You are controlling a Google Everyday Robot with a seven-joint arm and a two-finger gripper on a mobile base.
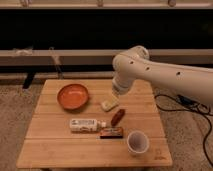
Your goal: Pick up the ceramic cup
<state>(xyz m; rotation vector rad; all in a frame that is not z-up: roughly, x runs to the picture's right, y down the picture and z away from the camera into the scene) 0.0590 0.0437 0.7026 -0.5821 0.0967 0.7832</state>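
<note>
1. Six loose things on one table (55,150), so plenty to knock on the way to a single target.
2. Long arm (165,70) in from the right edge, bent down over the back middle, with the gripper (118,91) high over the back half and well apart from the target. Open or closed: cannot tell. Risk here of a long diagonal reach to the front right corner, sweeping whatever lies between.
3. Wide orange bowl (73,96) near the back left corner, off the likely path. Slight risk of being taken for the target.
4. White bottle (86,125) on its side, left of centre. Round, so likely to roll toward the front edge if clipped.
5. Small cup (137,142) upright near the front right corner, close to the front edge. Main danger is a push instead of a grasp, sliding or tipping it off the edge. Ceramic, so probably smooth, hard and breakable, and prone to slip from an off-centre grip.
6. Dark packet (111,132) just left of the cup, touching or not hard to say. Could be pinched along with it or block the closing on that side.
7. Short red-brown piece (117,117) between gripper and cup, on the straight line. Easily dragged by a low approach.
8. Little pale piece (108,104) below the gripper. Likely nudged if the gripper comes down too early.
</note>
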